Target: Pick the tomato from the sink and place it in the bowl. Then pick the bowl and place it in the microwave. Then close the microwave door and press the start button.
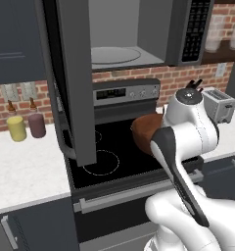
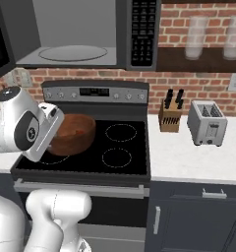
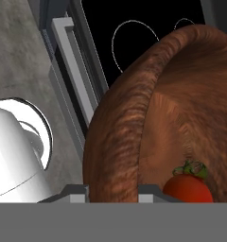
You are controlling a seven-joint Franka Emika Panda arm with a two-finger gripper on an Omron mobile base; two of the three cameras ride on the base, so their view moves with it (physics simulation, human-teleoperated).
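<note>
- Bowl, round, deep, reddish-brown and wooden-looking (image 2: pixel 73 133): carried above the black glass stove top (image 2: pixel 121 147), with the small round red tomato (image 3: pixel 187 188) lying inside it near the wall.
- End effector of the white arm (image 3: pixel 113 191): its fingers sit on either side of the bowl's rim, one outside and one inside, so it appears clamped on the rim.
- Large dark grey built-in microwave (image 2: pixel 78 32): directly above the stove, cavity exposed, round glass turntable (image 2: pixel 73 52) bare.
- Wide dark grey microwave door (image 1: pixel 70 73): swung fully out on the left, its long bar handle hanging low beside the carrying path.
- Step in hand, as judged: raising the bowl into the cavity.
- Advice: keep the bowl level so the tomato does not roll out; lift above the cavity floor before moving inward; stay right of the door edge; set the bowl centrally on the turntable before letting go.
</note>
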